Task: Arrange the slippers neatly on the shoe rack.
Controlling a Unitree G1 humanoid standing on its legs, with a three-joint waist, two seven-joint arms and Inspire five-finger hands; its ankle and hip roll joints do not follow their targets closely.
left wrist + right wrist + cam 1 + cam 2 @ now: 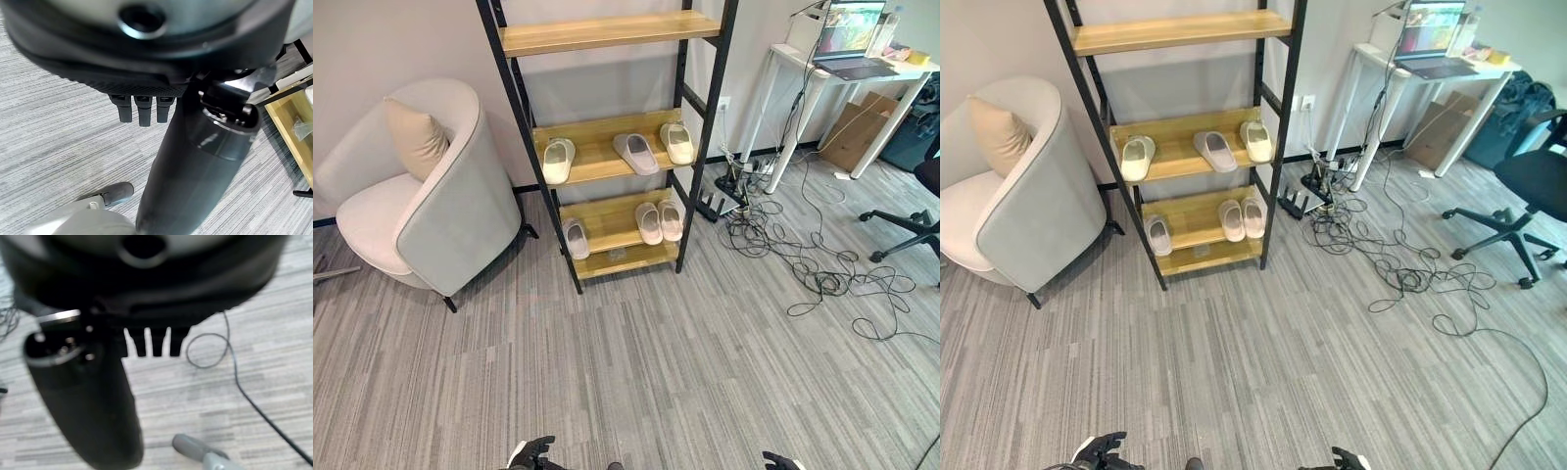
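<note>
six slippers (636,153) on rack (607,33), well beyond both hands (530,452).

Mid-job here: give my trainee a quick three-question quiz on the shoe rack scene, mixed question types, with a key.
1. True or false: the top shelf of the shoe rack carries a slipper.
2. Multiple choice: how many slippers lie on the middle shelf? A) one B) two C) three
3. Fill in: left of the rack stands a pale ___ with a cushion on it.

Key:
1. False; it is bare.
2. C; the left slipper, the middle slipper and the right slipper.
3. armchair.
</note>
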